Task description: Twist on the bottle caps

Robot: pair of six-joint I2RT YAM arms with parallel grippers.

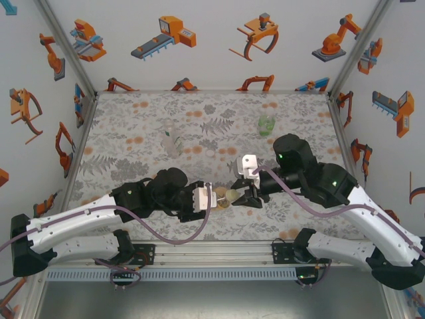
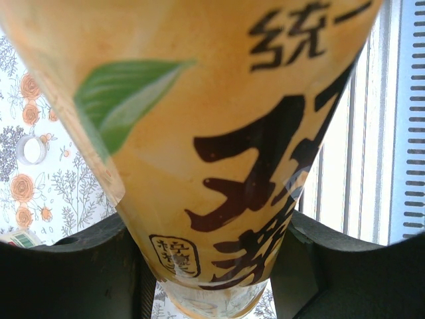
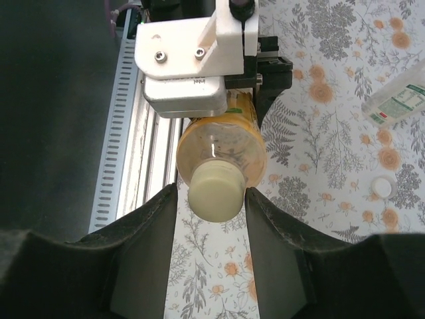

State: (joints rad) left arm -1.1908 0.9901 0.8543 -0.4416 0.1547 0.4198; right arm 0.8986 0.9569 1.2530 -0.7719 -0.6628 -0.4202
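My left gripper (image 1: 211,198) is shut on the amber bottle (image 1: 224,197), which it holds on its side well above the front middle of the table. The bottle's yellow-orange label with dark characters (image 2: 199,133) sits between the left fingers (image 2: 80,272). The pale yellow cap (image 3: 214,193) sits on the bottle's neck (image 3: 222,143). My right gripper (image 3: 212,196) faces it with a finger on each side of the cap, closing in on it. The clear bottle (image 1: 171,141) and the green bottle (image 1: 267,123) stand further back. A white cap (image 3: 384,188) lies on the table.
The floral table cover (image 1: 133,146) runs to the patterned walls at the back and sides. A slotted metal rail (image 1: 199,274) lies along the near edge under both arms. The clear bottle (image 3: 398,101) lies to the left of my right gripper.
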